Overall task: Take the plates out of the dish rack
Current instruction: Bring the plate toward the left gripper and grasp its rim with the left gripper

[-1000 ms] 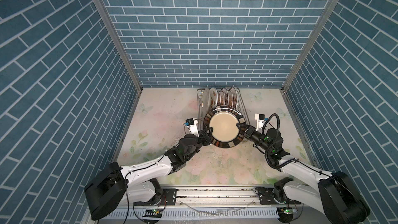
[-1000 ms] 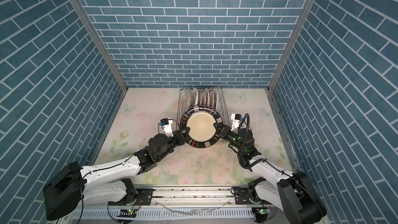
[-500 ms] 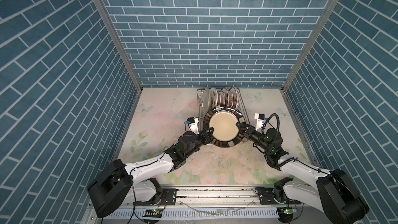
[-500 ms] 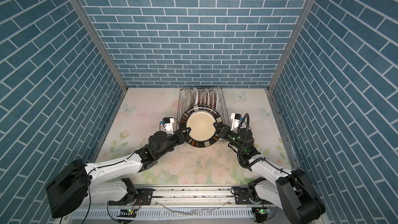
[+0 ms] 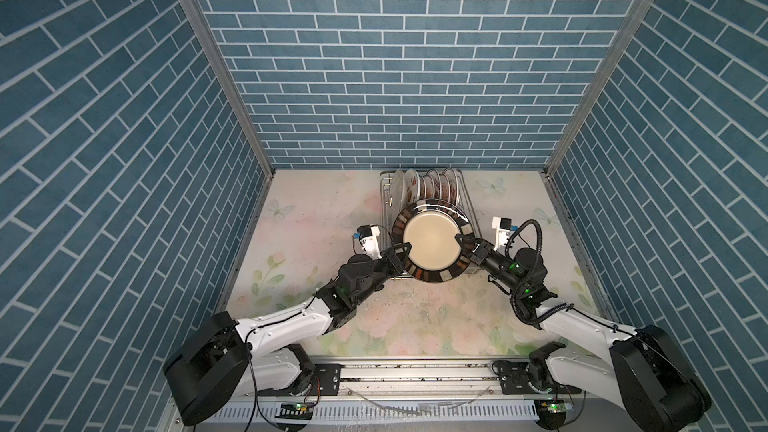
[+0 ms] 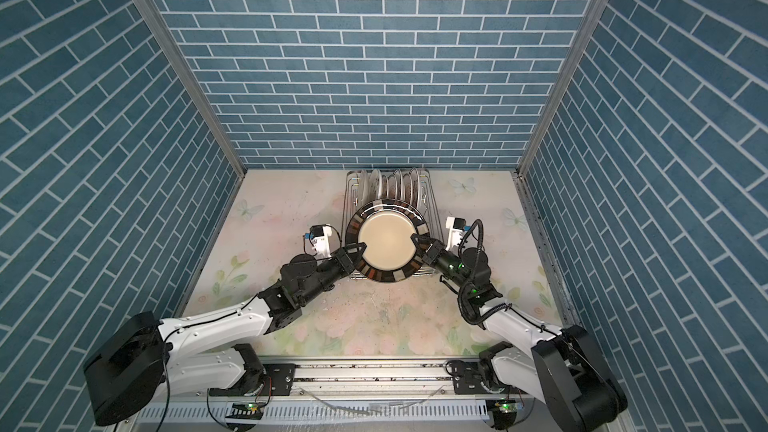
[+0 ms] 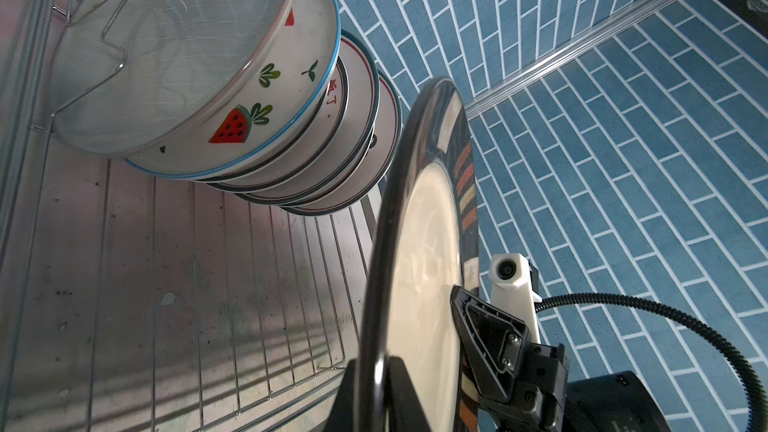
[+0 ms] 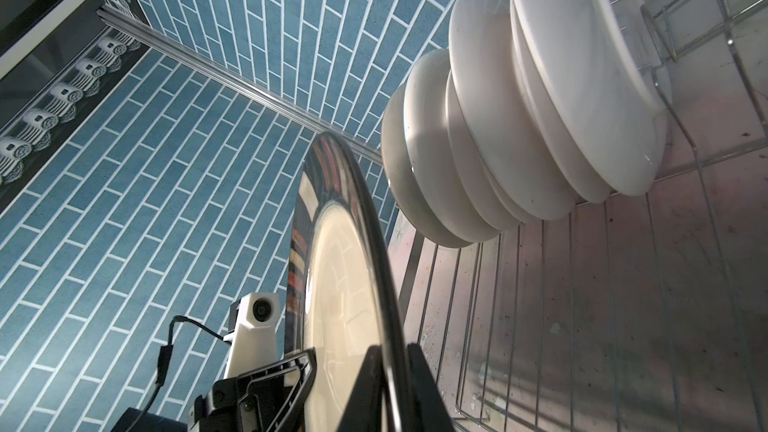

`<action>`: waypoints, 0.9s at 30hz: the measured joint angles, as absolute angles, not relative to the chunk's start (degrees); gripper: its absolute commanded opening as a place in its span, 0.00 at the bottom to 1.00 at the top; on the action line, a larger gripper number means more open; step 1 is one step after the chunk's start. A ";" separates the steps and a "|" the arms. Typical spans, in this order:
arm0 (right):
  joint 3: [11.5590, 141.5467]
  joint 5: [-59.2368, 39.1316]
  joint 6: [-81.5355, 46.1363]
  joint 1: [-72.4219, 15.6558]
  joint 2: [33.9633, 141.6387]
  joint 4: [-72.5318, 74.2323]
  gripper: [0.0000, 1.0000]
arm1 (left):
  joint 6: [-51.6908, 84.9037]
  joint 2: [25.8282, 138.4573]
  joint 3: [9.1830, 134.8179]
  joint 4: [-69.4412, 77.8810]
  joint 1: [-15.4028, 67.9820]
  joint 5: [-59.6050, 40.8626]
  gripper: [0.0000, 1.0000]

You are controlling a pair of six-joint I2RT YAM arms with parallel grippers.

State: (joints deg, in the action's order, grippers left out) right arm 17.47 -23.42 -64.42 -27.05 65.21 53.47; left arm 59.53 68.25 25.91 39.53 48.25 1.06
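Note:
A large dark-rimmed plate with a cream middle hangs upright over the near end of the dish rack. My left gripper is shut on its left rim, fingers tight against both faces. On the opposite side my right gripper straddles the rim; I cannot tell whether it still presses. Several smaller plates stand on edge at the rack's far end, among them a watermelon-slice one and white backs.
The rack's wire floor lies bare below the held plate. Blue brick walls close in the back and both sides. The floral tabletop spreads in front of the rack, between the two arms.
My left gripper has closed onto the dark-rimmed plate's left rim. The plate and the right arm have hardly moved.

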 measured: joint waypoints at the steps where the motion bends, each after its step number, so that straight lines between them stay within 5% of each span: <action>1: 17.47 -23.46 -64.49 -27.09 65.43 53.78 0.33 | 59.46 68.25 25.69 39.57 48.25 0.89 0.00; 13: 17.47 -25.87 -65.06 -27.53 69.23 60.40 0.90 | 59.22 68.27 25.12 37.60 47.99 0.60 0.00; 27: 17.50 -26.74 -64.40 -27.77 68.62 59.09 0.96 | 61.80 67.88 23.18 38.09 42.46 -5.02 0.00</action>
